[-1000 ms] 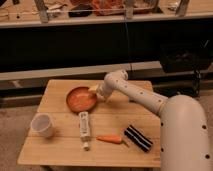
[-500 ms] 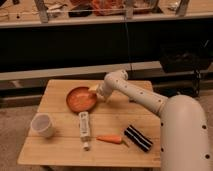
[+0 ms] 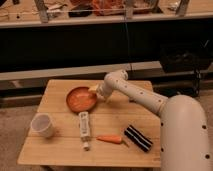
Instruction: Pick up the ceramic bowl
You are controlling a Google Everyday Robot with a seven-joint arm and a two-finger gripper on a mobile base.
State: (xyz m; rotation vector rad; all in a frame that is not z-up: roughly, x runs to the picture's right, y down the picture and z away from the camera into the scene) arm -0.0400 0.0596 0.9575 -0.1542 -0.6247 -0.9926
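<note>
The ceramic bowl [image 3: 80, 99] is a shallow orange bowl with a darker rim, resting on the wooden table [image 3: 60, 145] at its back middle. My gripper [image 3: 95, 90] is at the bowl's right rim, at the end of the white arm [image 3: 140, 97] that reaches in from the right. The gripper touches or overlaps the rim.
A small white cup [image 3: 42, 125] stands at the table's front left. A white tube [image 3: 84, 128] lies in front of the bowl. An orange carrot [image 3: 109, 138] and a black-and-white striped object [image 3: 138, 138] lie at the front right. A dark shelf unit stands behind the table.
</note>
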